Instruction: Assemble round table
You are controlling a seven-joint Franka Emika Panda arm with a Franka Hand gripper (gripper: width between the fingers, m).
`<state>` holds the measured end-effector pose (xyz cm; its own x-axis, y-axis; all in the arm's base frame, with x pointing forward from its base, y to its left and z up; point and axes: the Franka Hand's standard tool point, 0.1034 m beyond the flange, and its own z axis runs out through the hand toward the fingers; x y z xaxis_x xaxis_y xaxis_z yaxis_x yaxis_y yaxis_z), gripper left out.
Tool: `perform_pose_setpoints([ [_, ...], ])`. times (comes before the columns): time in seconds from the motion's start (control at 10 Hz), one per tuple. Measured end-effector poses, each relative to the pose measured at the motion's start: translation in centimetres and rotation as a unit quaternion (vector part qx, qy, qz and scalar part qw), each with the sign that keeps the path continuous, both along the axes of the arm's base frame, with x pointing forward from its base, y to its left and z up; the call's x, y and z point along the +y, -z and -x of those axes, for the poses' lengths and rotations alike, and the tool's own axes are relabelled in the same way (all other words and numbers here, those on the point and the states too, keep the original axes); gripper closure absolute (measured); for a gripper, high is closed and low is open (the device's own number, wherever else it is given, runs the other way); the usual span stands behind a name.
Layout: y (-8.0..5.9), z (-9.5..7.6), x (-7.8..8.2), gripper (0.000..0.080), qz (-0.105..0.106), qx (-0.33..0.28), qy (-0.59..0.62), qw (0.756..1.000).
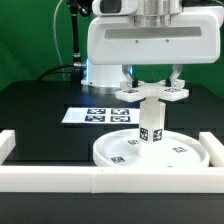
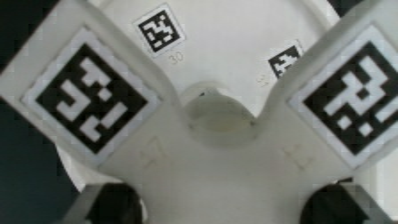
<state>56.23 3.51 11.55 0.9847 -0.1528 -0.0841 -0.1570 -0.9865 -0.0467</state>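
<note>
The large round disc (image 1: 170, 155) lies flat on the black table, and the short post (image 1: 151, 127) stands upright in its middle. Just over the post is the flat cross-shaped piece (image 1: 152, 93). My gripper (image 1: 154, 80) comes straight down over it, one finger on each side, shut on the cross-shaped piece. In the wrist view the cross-shaped piece (image 2: 214, 150) fills the picture, with its tagged arms spreading away and the post showing in the notch between them. The gripper (image 2: 226, 203) holds it between its black fingertips (image 2: 111, 200).
The marker board (image 1: 95, 115) lies flat behind the disc, toward the exterior view's left. White border rails run along the front (image 1: 100, 181) and stand at the left (image 1: 7, 146) and right (image 1: 216, 146) edges, close round the disc.
</note>
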Motion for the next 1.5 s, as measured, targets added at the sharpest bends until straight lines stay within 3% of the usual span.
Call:
perform_pose_setpoints([
  [1.4, 0.45, -0.09, 0.0, 0.0361, 0.003, -0.013, 0.009, 1.0],
  [1.5, 0.49, -0.07, 0.07, 0.0361, 0.004, -0.009, 0.07, 0.997],
])
